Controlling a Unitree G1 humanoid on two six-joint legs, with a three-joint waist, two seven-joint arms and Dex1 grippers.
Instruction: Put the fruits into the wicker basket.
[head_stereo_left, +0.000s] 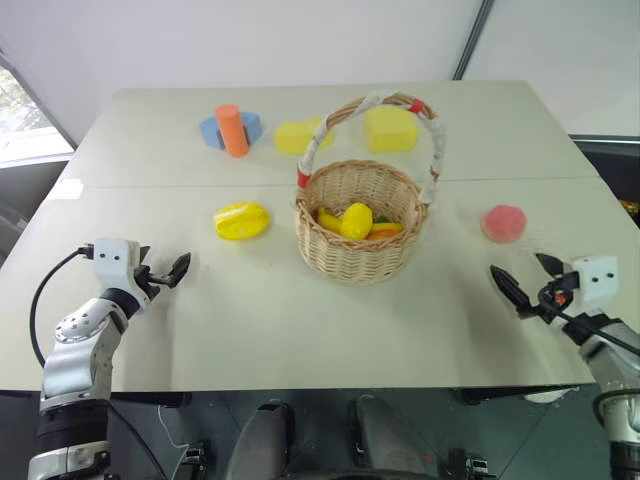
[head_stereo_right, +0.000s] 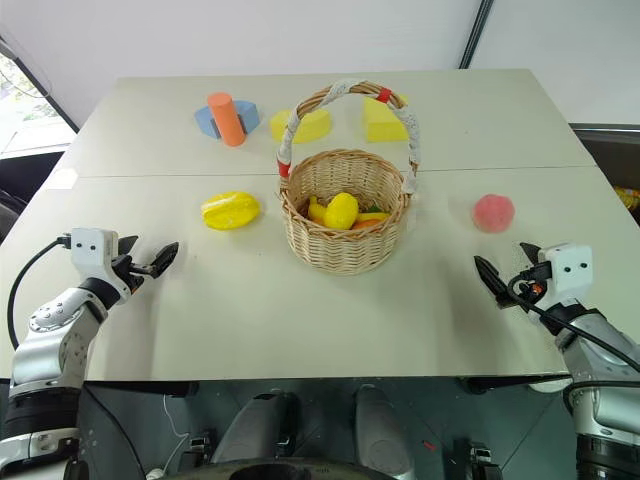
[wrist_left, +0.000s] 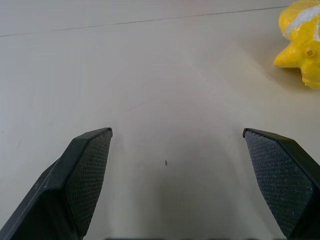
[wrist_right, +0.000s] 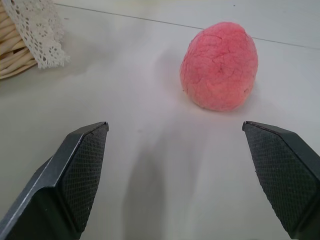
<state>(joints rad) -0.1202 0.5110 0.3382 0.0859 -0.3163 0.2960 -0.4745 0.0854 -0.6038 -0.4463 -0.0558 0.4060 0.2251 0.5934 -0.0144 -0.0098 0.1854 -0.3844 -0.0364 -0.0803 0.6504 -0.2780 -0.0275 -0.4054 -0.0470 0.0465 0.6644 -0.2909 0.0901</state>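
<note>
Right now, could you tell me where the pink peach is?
The pink peach lies on the table's right side, right of the wicker basket, just ahead of the open right gripper.

We see the basket (head_stereo_left: 358, 222) at the middle of the table (head_stereo_left: 300, 320), with several small fruits (head_stereo_left: 356, 221) in it. The ridged fruit (head_stereo_left: 241, 221) lies just left of the basket and the peach (head_stereo_left: 503, 223) well to its right, both on the table. Behind the basket sit two foam blocks (head_stereo_left: 391, 129), and left of them the cylinder (head_stereo_left: 232, 130) stands on its flat pieces.
</note>
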